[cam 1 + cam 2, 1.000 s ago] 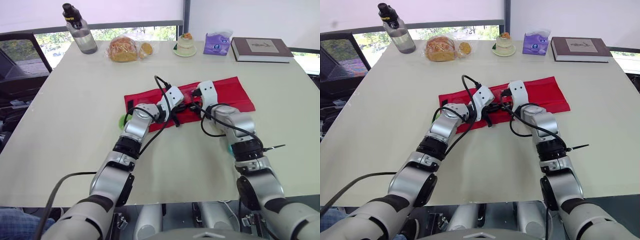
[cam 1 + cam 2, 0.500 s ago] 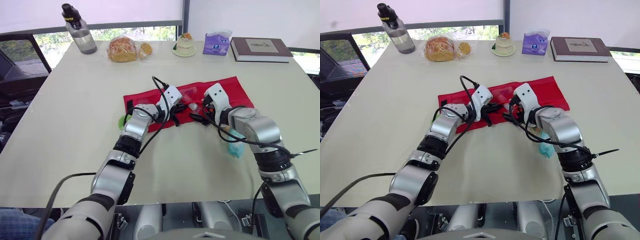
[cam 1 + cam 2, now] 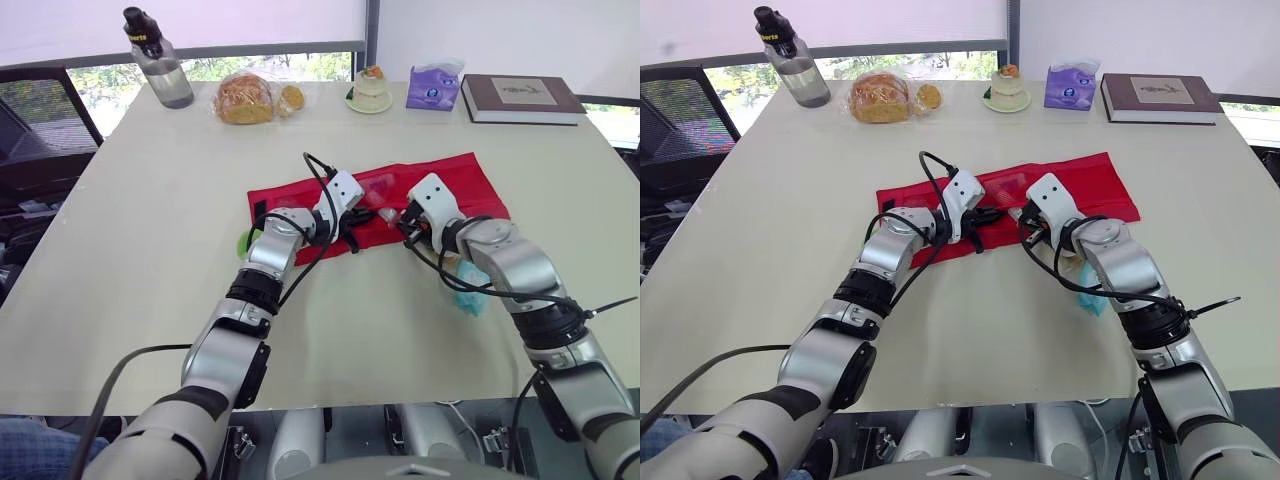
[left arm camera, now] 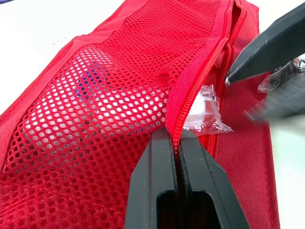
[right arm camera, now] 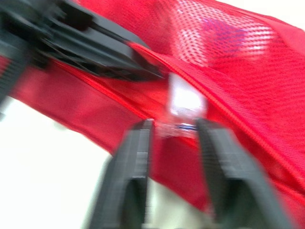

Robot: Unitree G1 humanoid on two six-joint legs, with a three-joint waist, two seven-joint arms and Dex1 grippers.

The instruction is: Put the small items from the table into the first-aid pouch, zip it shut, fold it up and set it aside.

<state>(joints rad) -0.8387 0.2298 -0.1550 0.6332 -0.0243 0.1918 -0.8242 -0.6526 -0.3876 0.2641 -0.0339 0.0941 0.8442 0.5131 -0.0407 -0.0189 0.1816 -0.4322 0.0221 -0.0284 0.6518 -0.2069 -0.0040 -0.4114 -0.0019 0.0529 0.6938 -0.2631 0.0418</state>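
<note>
left gripper [image 4: 175, 137] pinches zipper edge [image 4: 196, 78] of the pouch [image 3: 472, 183], holding mesh pocket [image 4: 109, 105] open; right gripper [image 5: 174, 128], fingers spread, faces that mouth, clear packet [image 5: 185, 101] straight ahead at its tips, apparently part-way in, so right arm pushes.

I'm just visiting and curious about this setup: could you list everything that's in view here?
Table: one, cream, under everything.
First-aid pouch: one, red, unzipped, mid-table.
Clear-wrapped packet: one, at the pouch's opening.
Teal item: one, beside the right arm.
Green item: one, behind the left arm.
Water bottle: one, grey, far left corner.
Bagged bread: one, brown, beside the bottle.
Cake: one, pale, far edge.
Tissue pack: one, purple, beside the cake.
Book: one, dark, far right.
Chair: one, black, left of table.
Left gripper: black, pinching the pouch's zipper edge.
Right gripper: black, by the packet.
</note>
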